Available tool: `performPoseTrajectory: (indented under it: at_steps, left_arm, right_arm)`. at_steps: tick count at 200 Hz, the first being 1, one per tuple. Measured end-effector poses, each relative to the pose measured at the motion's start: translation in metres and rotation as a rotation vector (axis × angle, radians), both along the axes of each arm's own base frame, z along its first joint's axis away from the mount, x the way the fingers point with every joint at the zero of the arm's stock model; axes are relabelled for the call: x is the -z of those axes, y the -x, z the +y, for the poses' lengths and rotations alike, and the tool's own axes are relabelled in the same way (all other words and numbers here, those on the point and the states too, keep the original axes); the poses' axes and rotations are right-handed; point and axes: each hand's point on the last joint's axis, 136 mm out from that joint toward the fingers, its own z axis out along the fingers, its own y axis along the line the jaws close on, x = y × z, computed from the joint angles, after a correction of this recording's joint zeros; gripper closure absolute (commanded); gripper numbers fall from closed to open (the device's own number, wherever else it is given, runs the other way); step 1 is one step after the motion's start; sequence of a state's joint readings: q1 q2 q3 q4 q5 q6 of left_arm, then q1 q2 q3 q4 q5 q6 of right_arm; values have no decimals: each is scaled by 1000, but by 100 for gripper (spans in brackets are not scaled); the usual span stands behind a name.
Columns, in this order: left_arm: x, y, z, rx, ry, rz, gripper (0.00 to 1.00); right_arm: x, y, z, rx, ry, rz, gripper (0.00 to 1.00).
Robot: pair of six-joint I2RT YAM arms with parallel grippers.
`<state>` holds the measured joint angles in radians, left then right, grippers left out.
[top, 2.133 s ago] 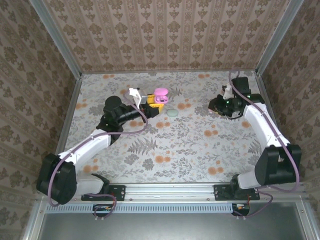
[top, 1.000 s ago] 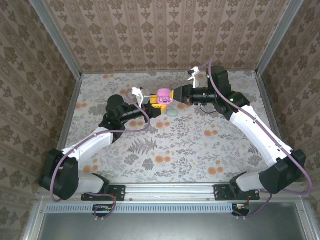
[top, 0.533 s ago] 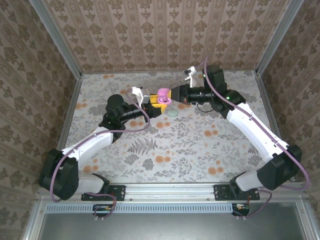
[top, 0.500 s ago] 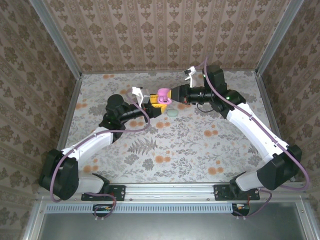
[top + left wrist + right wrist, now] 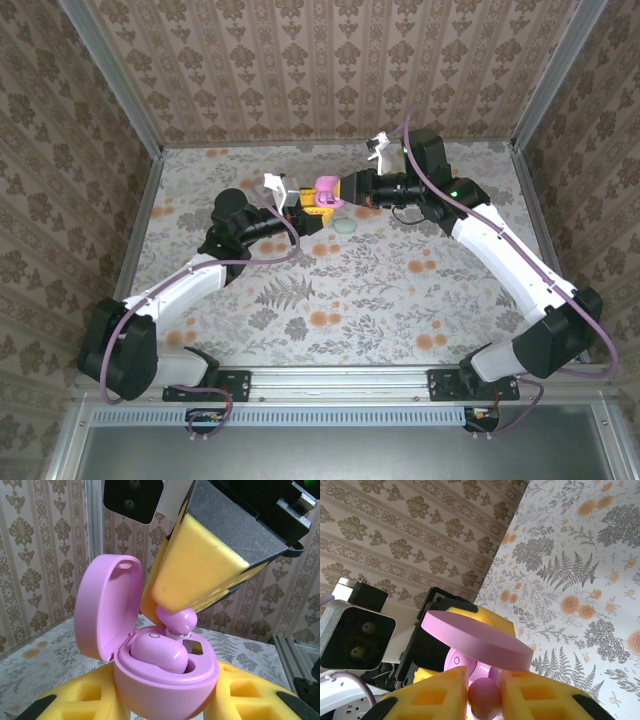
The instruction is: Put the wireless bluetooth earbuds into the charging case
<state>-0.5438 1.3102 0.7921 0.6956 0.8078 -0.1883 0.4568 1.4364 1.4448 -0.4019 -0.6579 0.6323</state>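
The left gripper [image 5: 308, 207] is closed tight on the pink charging case [image 5: 323, 191] and holds it up above the table [image 5: 330, 290]. The case sits between its two yellow pads [image 5: 75, 700]. The lid [image 5: 107, 607] is open and stands up on one side. One earbud [image 5: 159, 652] already lies snug in its hole.

The right gripper [image 5: 484, 691] comes in from the other side. Its jaws are nearly together, pinching the other earbud [image 5: 178, 620] at the very tips. This earbud hangs right over the free hole, next to the one that is in. Its low end is down at the rim of the case, but I cannot tell if it touches. The space is tight here. The open lid is close on one side, and from the right wrist camera its flat edge hangs just over the fingertips.

Both grippers meet near the back of the table, a bit left of the middle. The back wall [image 5: 330, 70] is not far behind them. A pale green round thing [image 5: 345, 227] lies on the table just beside the case, on the near side. The rest of the table, toward the arm bases, is wide and open, with lots of room to move. The side walls are well apart from both grippers.
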Motion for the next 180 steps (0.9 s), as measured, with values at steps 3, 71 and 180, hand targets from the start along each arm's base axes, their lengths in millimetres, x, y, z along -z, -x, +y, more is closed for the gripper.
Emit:
performPoseTrajectory:
  at_steps: [3, 71, 180]
  left_arm:
    - [0, 0, 0, 0, 0, 0, 74]
    - [0, 0, 0, 0, 0, 0, 75]
    - [0, 0, 0, 0, 0, -1, 75]
  right_arm:
    - [0, 0, 0, 0, 2, -1, 71]
    - [0, -1, -3, 16, 22, -1, 66]
    - [-14, -1, -18, 83, 25, -36, 54]
